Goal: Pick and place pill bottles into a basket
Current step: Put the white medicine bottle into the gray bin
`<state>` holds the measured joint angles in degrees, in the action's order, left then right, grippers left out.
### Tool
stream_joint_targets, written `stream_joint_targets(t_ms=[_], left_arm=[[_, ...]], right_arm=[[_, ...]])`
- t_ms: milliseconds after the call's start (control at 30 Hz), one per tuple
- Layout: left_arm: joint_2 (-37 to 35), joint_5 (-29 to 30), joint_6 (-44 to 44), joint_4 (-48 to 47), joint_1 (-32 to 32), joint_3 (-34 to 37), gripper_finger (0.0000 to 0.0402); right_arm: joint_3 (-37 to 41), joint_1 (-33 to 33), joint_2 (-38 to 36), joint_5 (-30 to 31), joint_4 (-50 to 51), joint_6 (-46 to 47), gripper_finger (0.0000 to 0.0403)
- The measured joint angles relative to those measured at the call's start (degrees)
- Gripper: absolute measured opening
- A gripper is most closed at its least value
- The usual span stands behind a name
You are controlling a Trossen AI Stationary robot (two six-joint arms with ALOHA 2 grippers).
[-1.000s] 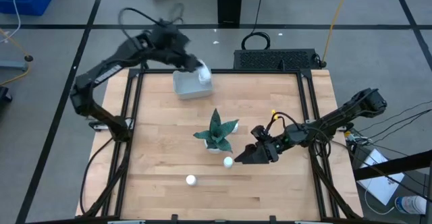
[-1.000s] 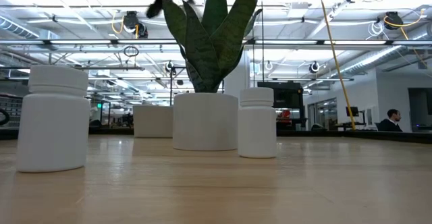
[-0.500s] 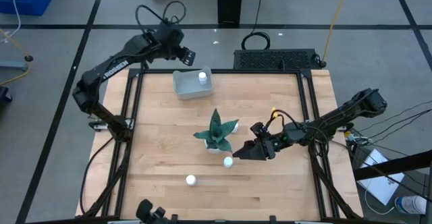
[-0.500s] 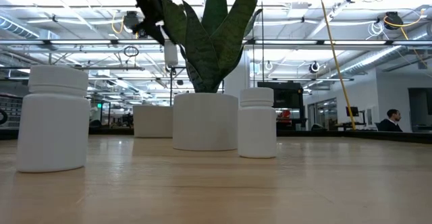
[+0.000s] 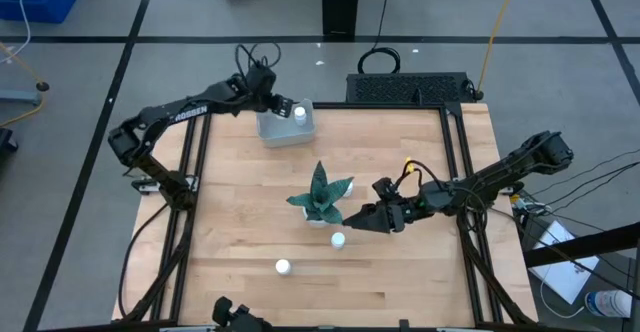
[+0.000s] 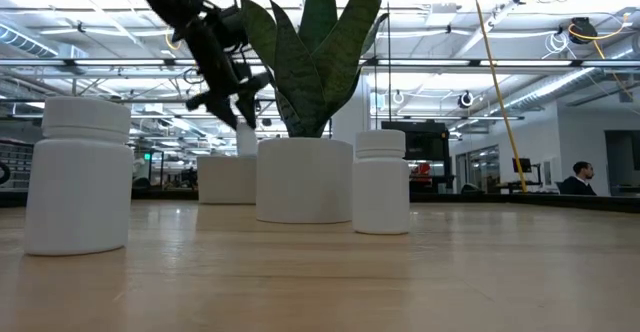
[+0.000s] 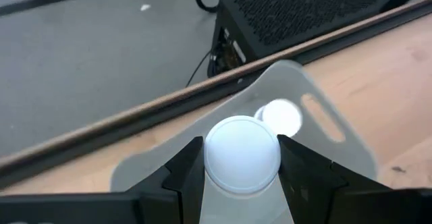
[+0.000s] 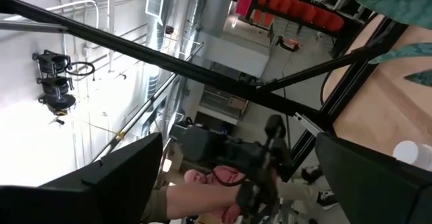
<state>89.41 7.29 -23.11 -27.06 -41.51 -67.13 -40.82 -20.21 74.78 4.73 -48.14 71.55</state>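
The left gripper (image 7: pixel 241 177), jaws clenched on an upright pill bottle (image 7: pixel 241 153), hangs over the basket (image 7: pixel 331 126) at the bench's 12 o'clock edge. The right gripper (image 5: pixel 357 221), jaws released, has another bottle (image 5: pixel 338 240) at its 7 o'clock.

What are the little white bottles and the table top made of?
The small white cylindrical pill bottles look like matte opaque plastic: smooth, evenly white walls with a stepped cap and no shine. The pale wooden table top looks like jointed wood strips with a light sealed finish, showing parallel board lines and grain.
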Motion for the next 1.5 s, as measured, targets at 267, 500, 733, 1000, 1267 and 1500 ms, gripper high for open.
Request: stream_joint_targets(t_ms=[267, 500, 733, 1000, 1267, 1500], left_arm=[[0.02, 0.46, -0.17, 8.35, -2.24, 6.76, 0.0164], [0.13, 0.1, 1.78, 11.13, -3.24, 10.57, 0.0164], [1.36, -0.79, 7.27, 13.43, -2.43, 13.66, 0.0164], [1.36, 1.46, 10.92, 17.39, -1.86, 14.14, 0.0172], [4.34, -0.01, 11.96, 17.48, -1.3, 14.14, 0.0186], [4.74, 2.74, 9.83, 18.45, 0.12, 14.14, 0.0189]], right_arm=[[0.0, 0.02, 0.0, 1.6, -0.01, 1.39, 0.038], [0.0, 0.02, 0.0, 1.53, 0.94, 1.55, 0.038], [0.0, 0.02, 0.0, 1.53, 1.77, 1.51, 0.038], [0.0, 0.02, 0.0, 1.55, 1.79, 1.52, 0.038], [0.0, 0.02, 0.0, 2.95, 1.77, 1.68, 0.038], [0.0, -0.13, 0.0, 2.94, 1.78, 2.37, 0.038]])
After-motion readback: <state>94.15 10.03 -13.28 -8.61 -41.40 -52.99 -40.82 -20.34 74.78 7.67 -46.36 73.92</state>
